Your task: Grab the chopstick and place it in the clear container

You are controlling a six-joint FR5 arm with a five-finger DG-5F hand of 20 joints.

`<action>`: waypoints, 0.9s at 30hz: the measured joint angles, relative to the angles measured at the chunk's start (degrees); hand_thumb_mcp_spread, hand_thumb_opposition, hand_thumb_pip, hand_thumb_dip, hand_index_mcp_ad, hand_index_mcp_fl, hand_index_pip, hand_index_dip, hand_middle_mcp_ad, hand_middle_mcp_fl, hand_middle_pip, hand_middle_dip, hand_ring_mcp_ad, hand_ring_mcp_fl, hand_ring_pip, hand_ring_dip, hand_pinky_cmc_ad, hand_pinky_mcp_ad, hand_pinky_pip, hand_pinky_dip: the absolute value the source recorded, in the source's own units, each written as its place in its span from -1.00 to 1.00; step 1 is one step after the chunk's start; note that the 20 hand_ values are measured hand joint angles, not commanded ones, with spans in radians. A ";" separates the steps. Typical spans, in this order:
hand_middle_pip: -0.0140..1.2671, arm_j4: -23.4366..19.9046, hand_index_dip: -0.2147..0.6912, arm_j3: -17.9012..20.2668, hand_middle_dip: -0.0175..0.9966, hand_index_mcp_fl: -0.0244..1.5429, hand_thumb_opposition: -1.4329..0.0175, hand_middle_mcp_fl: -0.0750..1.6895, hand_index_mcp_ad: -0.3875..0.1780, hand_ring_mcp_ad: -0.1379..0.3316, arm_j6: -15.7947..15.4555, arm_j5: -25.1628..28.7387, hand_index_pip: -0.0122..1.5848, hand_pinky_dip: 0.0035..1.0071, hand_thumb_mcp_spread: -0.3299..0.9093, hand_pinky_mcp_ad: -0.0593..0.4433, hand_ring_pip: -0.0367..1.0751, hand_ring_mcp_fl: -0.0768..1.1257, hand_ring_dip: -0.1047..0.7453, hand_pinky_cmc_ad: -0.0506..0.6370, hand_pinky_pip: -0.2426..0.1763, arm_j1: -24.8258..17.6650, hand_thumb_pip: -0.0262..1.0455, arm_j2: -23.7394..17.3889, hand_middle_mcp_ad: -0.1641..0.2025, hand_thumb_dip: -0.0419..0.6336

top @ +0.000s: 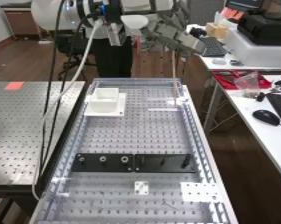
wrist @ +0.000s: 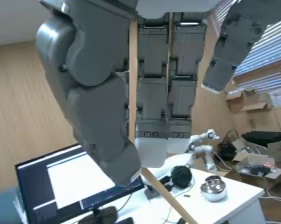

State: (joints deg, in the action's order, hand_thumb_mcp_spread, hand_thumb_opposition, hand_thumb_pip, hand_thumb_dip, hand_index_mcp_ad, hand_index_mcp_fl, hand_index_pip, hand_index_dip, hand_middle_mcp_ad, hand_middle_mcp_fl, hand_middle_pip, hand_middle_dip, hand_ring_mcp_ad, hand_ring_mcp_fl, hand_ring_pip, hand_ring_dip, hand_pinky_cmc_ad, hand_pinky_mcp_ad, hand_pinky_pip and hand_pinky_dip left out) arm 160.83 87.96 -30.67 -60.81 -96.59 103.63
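the robot hand (top: 169,38) pinched the chopstick (top: 174,75) up high, near the far right corner of the surface (top: 139,135); it looked light, stiff.

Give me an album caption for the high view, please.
Robot hand holds a chopstick upright at the far end of a perforated board, across from a square white cup.

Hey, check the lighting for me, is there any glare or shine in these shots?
High view: pale streaks, likely glare, lie across the perforated board near the chopstick's lower end. Wrist view: the window blinds are bright between slats, the monitor glows, and a soft shine edges the hand.
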 joint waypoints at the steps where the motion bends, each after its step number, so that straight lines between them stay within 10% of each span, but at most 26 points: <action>1: -0.13 0.49 -0.38 0.28 0.39 0.41 -0.54 0.52 0.04 -0.39 -0.12 1.23 0.03 -0.54 0.65 0.39 -0.80 0.86 0.45 0.43 0.86 -1.25 0.00 -0.46 0.21 -0.22; 12: -0.14 6.99 -0.38 -0.48 0.39 0.41 -0.54 0.53 0.04 -0.40 4.01 13.79 0.03 -0.51 0.64 0.39 -0.80 0.88 0.45 0.43 0.86 -13.15 0.00 -0.93 0.19 -0.22; 27: -0.14 24.95 -0.38 -10.80 0.39 0.42 -0.54 0.53 0.04 -0.39 21.63 20.63 0.03 -0.49 0.63 0.42 -0.79 0.91 0.45 0.43 0.86 -20.95 0.00 8.98 0.22 -0.22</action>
State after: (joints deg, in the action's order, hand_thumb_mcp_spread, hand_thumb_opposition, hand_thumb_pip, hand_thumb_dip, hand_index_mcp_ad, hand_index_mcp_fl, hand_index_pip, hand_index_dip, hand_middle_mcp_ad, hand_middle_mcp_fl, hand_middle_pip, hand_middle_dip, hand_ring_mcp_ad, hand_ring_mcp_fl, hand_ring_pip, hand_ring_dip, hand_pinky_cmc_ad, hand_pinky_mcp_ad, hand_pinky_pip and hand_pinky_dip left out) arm 185.78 77.16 -9.04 -40.18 -117.53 112.61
